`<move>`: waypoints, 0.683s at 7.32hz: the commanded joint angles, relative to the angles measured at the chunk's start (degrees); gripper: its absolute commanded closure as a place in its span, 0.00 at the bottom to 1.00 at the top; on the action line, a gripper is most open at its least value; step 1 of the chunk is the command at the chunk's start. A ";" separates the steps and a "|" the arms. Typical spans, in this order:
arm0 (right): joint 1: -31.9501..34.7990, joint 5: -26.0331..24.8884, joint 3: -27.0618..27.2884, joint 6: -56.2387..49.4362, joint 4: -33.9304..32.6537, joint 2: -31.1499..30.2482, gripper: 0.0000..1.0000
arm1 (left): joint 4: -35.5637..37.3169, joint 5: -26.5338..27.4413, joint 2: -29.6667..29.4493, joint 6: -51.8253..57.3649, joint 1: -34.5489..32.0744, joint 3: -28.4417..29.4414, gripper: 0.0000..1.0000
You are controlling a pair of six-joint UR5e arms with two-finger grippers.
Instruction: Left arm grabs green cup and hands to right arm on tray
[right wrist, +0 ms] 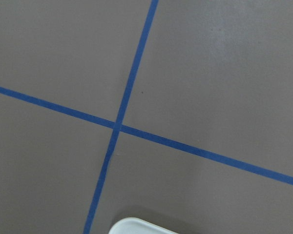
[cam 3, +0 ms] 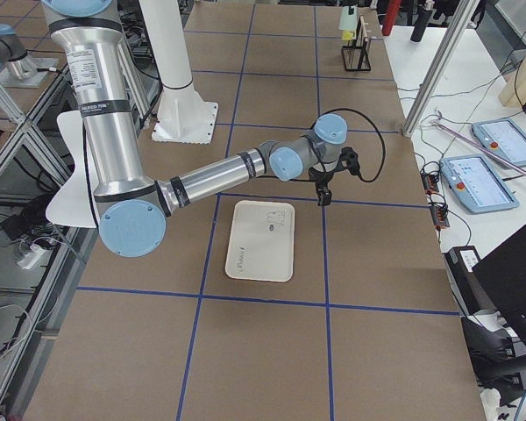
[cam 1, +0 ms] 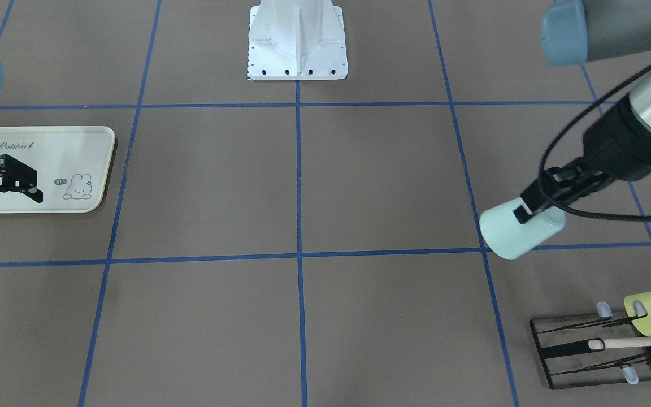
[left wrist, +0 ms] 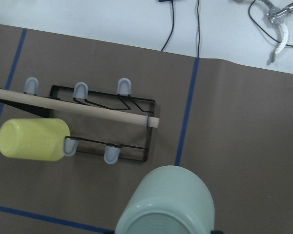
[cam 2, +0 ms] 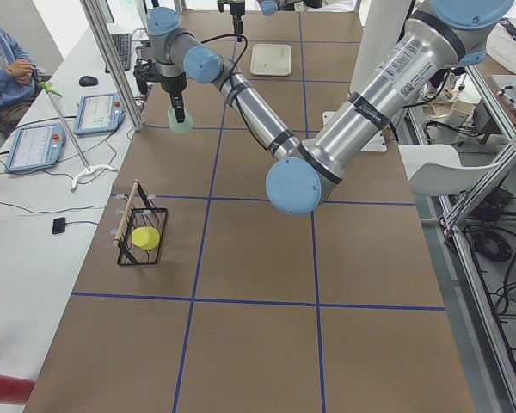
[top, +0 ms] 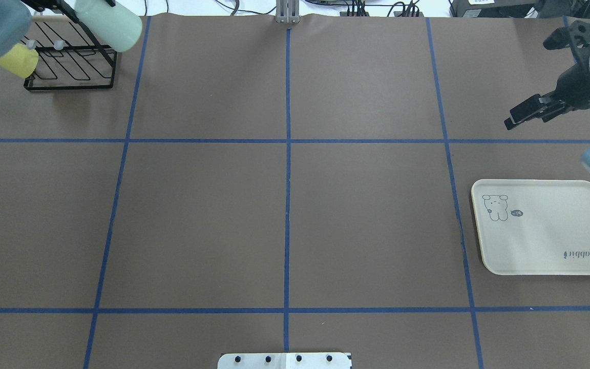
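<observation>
green cup point(left wrist: 166, 202) fills the bottom of the left wrist view, open mouth toward the lens. left gripper point(cam 1: 532, 209) is clamped on the cup's rim: one finger shows on the outside wall, the other seems to go into the mouth. cup is held tilted, nearly on its side, base pointing away from the gripper, off the table.

black wire rack point(left wrist: 136, 146) sits on the table below and beyond the left gripper. a yellow-green cup point(left wrist: 31, 139) hangs on one of its pegs, lying sideways. a wooden rod point(left wrist: 78, 108) runs across the rack's top.

right gripper point(cam 1: 9, 204) is well apart from the left one, at the other end of the table. its jaws stand apart, nothing between them.

tray point(cam 1: 77, 147) lies flat on the table near and below the right gripper, on its robot-facing side. only one rounded corner of it shows at the bottom edge of the right wrist view. green cup is well apart from the tray.
</observation>
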 commanded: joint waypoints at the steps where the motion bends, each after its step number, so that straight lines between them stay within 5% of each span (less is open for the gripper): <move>1: -3.37 -0.71 -0.02 16.38 14.37 0.03 0.00 | -18.82 -2.00 0.41 -19.72 8.25 -1.88 1.00; 5: -8.47 -0.36 -0.11 48.91 37.50 2.92 0.00 | -48.82 -0.43 0.59 -48.28 16.18 -1.00 1.00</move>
